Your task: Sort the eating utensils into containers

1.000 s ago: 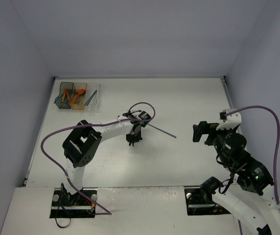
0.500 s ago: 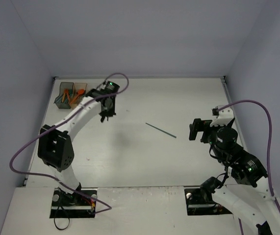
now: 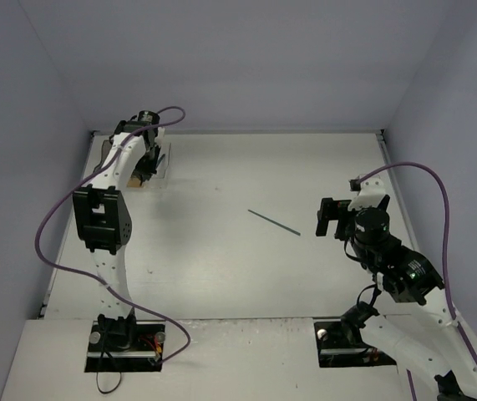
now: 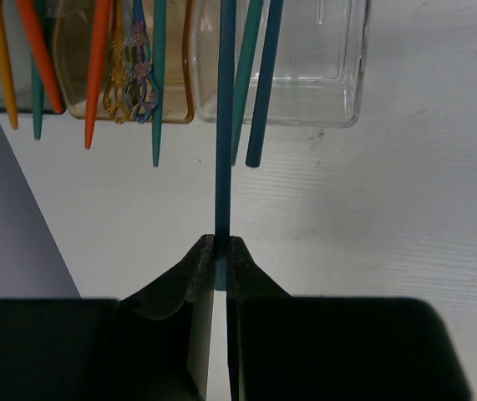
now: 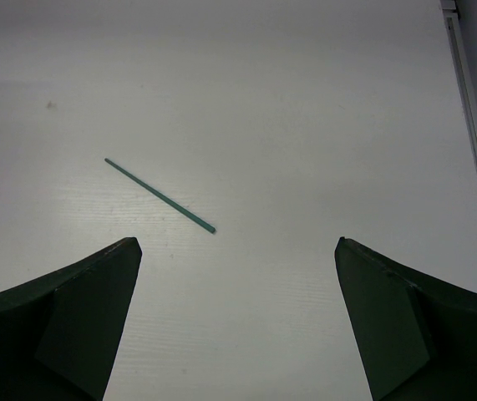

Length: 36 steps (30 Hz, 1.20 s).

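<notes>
Left arm [image 3: 114, 167] swung to containers [image 4: 75, 83], perhaps clear bin [image 4: 322, 79], jaws pinching blue stick [image 4: 224, 125]

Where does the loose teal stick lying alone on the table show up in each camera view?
Top external: the teal stick lies right of centre, left of the right gripper.
Right wrist: left of centre, upper half.
Left wrist: not in it; the held stick there is another one.
Shared landmark: the table's right edge rail, at the right in both views that show the stick.
</notes>
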{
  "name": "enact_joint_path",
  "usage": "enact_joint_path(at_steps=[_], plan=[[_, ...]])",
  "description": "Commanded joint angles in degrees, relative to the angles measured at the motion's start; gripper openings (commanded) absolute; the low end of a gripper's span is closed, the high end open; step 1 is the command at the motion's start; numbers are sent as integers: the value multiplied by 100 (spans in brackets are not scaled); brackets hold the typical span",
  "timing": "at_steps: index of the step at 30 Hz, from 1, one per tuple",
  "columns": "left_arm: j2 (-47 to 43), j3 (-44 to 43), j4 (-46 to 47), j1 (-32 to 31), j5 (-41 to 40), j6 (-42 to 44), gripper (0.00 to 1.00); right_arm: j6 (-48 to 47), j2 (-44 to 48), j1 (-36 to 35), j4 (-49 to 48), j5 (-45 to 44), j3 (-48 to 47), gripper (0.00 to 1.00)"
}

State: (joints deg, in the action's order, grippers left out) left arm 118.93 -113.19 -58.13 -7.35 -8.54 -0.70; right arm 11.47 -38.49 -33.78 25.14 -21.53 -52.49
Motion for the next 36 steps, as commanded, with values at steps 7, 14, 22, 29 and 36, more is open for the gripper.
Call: enact_joint_path(at_steps=[7,14,22,29,36], plan=[[576,-1202,-665,68,225,495,6,53,-256,21,-303,-351,-121,100],[584,-1321,-664,151,318,304,30,-52,-492,21,-325,-283,-181,100],[102,-1368,-614,145,843,-348,50,-257,-1492,32,-369,-62,-475,100],[-1414,155,185,97,1494,-1267,52,-214,-3349,297,-360,928,-1054,100],[-3708,2512,1137,100,1321,-1507,59,-59,-4856,770,-360,1737,-1473,100]])
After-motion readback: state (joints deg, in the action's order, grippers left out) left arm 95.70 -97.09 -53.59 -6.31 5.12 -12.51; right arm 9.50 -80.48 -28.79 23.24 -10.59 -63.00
